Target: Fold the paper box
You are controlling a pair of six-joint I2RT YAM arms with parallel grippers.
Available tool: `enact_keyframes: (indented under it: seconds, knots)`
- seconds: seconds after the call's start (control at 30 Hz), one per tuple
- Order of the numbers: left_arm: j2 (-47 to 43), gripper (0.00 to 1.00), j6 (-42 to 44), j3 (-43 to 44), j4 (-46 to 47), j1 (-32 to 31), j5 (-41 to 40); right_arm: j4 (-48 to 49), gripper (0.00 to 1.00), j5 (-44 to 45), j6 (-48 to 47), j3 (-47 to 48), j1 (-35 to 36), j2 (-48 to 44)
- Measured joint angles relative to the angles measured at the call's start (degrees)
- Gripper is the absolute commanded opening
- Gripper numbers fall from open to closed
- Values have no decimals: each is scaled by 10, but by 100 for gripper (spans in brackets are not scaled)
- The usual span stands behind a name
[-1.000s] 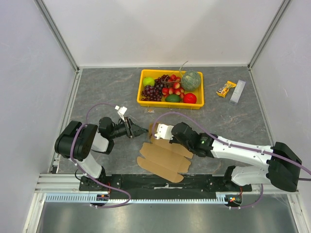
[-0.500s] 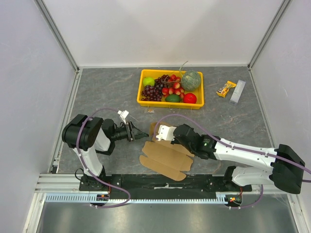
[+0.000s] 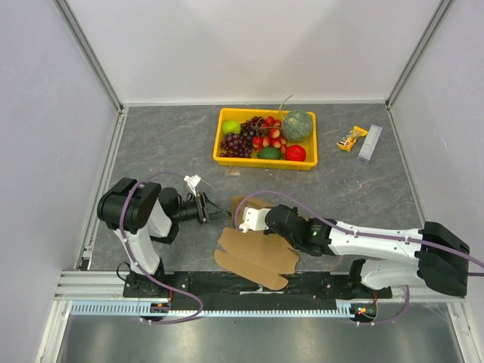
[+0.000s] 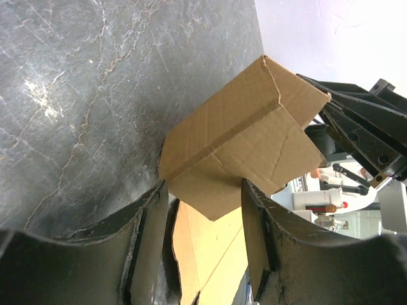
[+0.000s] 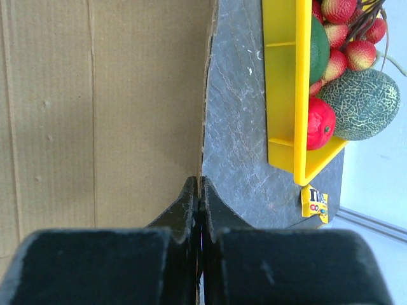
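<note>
Now left fingers (image 3: pixel 218 215) opening wider than second ago, standing apart either side of raised flap (image 4: pixel 254 133), seemingly not gripping it. Right fingers (image 5: pixel 194 200) staying pinched together on paper box (image 3: pixel 255 257) edge, keeping sheet about as far from left fingers as before. First fold looking underway. Yellow tray (image 3: pixel 265 164), well beyond both fingers, holding grapes (image 3: pixel 236 142), strawberries (image 3: pixel 266 140), melon (image 3: pixel 296 125), green apple (image 3: pixel 231 127), avocado (image 3: pixel 269 153).

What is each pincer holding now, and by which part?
The right pincer pinches the paper box by the edge of a raised flap. The left pincer is open and holds nothing.
</note>
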Motion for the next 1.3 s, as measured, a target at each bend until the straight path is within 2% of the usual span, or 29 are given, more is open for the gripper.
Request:
enact_keyframes:
  seconds: [0.47, 1.03, 1.3]
  knots:
    - [5, 56, 0, -18, 0, -2, 0, 40, 0, 43, -19, -16, 49, 12]
    - [-66, 56, 4, -54, 1, -37, -7, 75, 0, 61, -23, -42, 84, 4]
    - [-113, 56, 32, -93, 0, -58, -56, 75, 3, 63, -20, -43, 108, -9]
